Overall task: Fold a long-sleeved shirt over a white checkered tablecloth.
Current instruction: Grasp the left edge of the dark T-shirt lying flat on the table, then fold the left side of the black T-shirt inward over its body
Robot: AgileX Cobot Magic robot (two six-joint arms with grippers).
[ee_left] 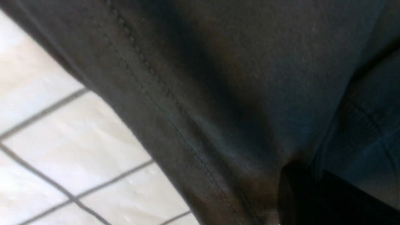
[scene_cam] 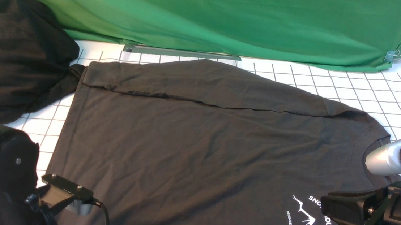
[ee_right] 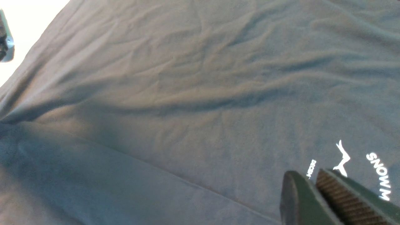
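"What is your left claw doing?"

"My left claw, the black two-fingered gripper [ee_left: 303, 179], is closed on a pinch of the large dark brownish-black cotton long-sleeved shirt [scene_cam: 183, 143]. The wrist view shows the cloth drawn into creases at its fingertips, near the stitched hem [ee_left: 175, 125]."

"And your right one?"

"I've got the right claw, the other black gripper [ee_right: 309, 179], closed with nothing between its fingers. It's over the shirt, beside the small white SNOW MOUNTAIN mountain print [scene_cam: 305, 219]."

"Where does the shirt lie?"

"It's spread over the wide white tablecloth with the thin dark grid [scene_cam: 50, 124], its hem towards my left and its round neckline [scene_cam: 369, 156] towards my right. The far sleeve [scene_cam: 224, 89] is folded in along the far edge, lying across the body with its cuff at the hem end. The front view cuts off the near side, so I can't see all of it there."

"What else is around it?"

"I see a shapeless black heap of cloth [scene_cam: 17, 45] at the far left, just beside the hem corner. Beyond the shirt hangs a plain green cloth [scene_cam: 230, 21], with a metal binder clip [scene_cam: 393, 55] at its lower right corner."
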